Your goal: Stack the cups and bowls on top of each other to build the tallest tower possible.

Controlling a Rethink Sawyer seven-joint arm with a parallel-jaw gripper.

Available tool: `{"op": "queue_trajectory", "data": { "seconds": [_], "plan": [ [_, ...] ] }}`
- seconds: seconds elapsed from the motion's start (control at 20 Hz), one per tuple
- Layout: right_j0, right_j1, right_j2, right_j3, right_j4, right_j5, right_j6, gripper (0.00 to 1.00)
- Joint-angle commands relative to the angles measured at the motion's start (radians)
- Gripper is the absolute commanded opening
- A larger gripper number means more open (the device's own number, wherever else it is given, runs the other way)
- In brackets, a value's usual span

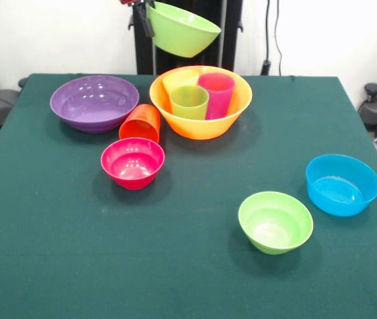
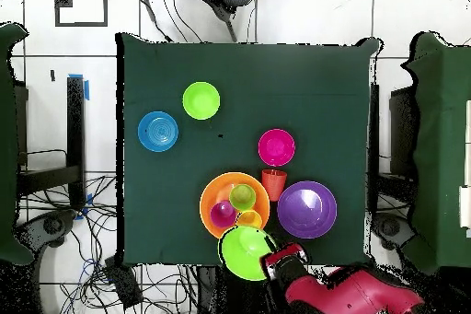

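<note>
My gripper (image 1: 144, 14) is shut on the rim of the large light-green bowl (image 1: 183, 30) and holds it tilted in the air, above and behind the large orange bowl (image 1: 201, 126). The yellow cup (image 1: 178, 80), light-green cup (image 1: 189, 102) and purple-magenta cup (image 1: 216, 94) stand upright inside the orange bowl. The orange-red cup (image 1: 140, 123) lies tilted on the table between the orange bowl and the wide purple bowl (image 1: 95, 103). In the overhead view the gripper (image 2: 276, 260) grips the green bowl (image 2: 241, 252) at the table's edge, next to the orange bowl (image 2: 210, 195).
The small pink-red bowl (image 1: 133, 163) sits in front of the orange-red cup. The small light-green bowl (image 1: 275, 221) and the medium blue bowl (image 1: 342, 185) sit apart at the front right of the green table (image 1: 141, 266). The black pedestal stands behind the table.
</note>
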Motion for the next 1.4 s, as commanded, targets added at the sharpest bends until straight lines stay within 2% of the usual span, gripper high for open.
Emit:
{"op": "queue_trajectory", "data": {
  "seconds": [0.05, 0.25, 0.6, 0.9, 1.15, 1.4],
  "plan": [
    [0.103, 0.085, -0.115, -0.015, -0.104, -0.016, 0.059, 0.0],
    [0.072, 0.14, -0.068, -0.017, -0.048, 0.012, 0.034, 0.0],
    [0.071, 0.139, -0.049, -0.034, -0.039, -0.007, 0.028, 0.0],
    [0.027, 0.171, 0.004, -0.059, -0.032, 0.017, -0.009, 0.0],
    [0.031, 0.137, 0.024, -0.073, -0.06, 0.006, -0.026, 0.0],
    [0.024, 0.135, 0.054, -0.094, -0.056, 0.026, -0.05, 0.0]
  ]
}}
